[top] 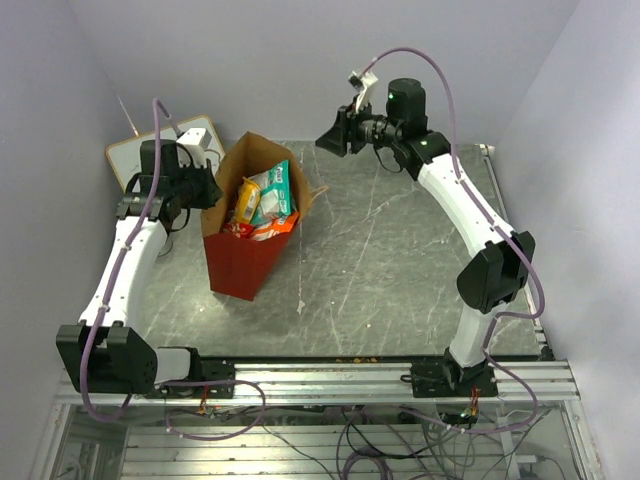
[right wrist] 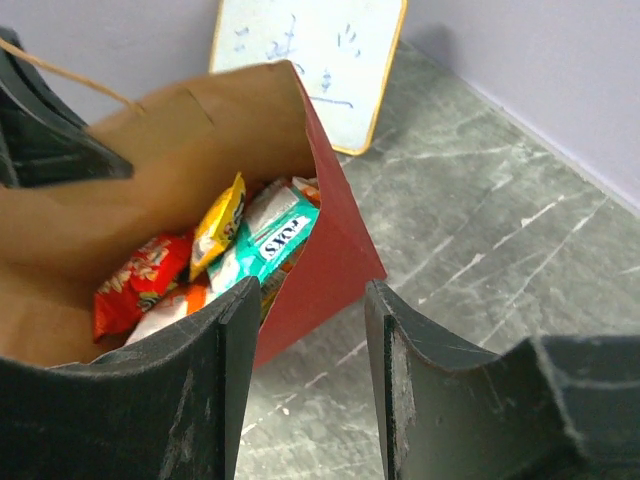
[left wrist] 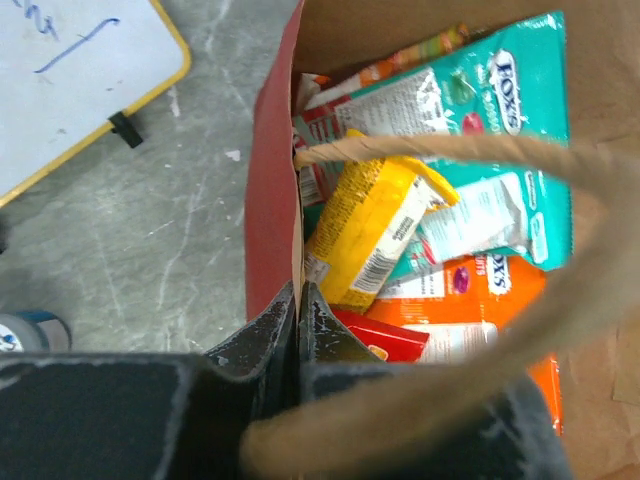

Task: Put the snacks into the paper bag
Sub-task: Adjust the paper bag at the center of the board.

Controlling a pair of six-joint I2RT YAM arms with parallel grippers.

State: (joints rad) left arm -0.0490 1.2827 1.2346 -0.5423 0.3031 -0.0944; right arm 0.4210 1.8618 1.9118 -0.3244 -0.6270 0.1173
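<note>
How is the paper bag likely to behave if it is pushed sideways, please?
Tall on a narrow base, the paper bag would probably tip rather than slide. Its thin paper walls likely flex. The snacks filling it should add modest weight.

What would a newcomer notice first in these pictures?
The red paper bag stands on the table, left of its middle, full of bright snacks. The left hand is shut on its rim, and the right hand hangs open and empty at the far side.
</note>
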